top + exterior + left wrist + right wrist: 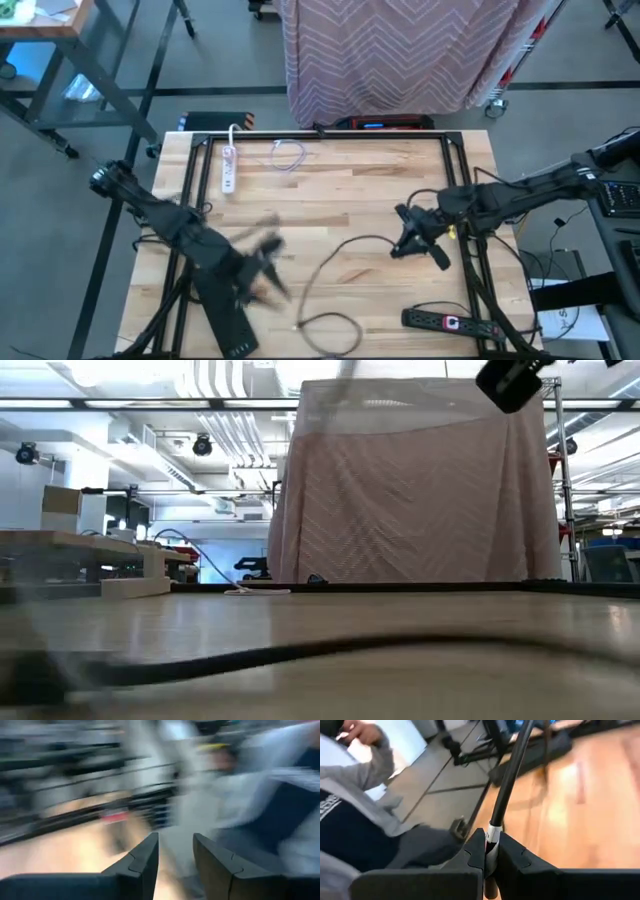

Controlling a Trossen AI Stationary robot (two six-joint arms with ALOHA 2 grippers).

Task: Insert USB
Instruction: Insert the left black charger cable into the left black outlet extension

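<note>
The left arm is stretched in from the left edge toward the near middle of the surface, its left claw [268,262] blurred in the high view. From the left wrist view its two dark fingers [145,862] are seen parted, with a gap between them and nothing gripped. The right arm is reached in from the right side, bent at the elbow, and the right claw [412,240] is held over the right-centre, its jaws pressed together on a black cable [509,775].

Wooden table [380,195]: white power strip [228,168], black power strip [450,321], black cable [335,262], small cable [288,155].
</note>
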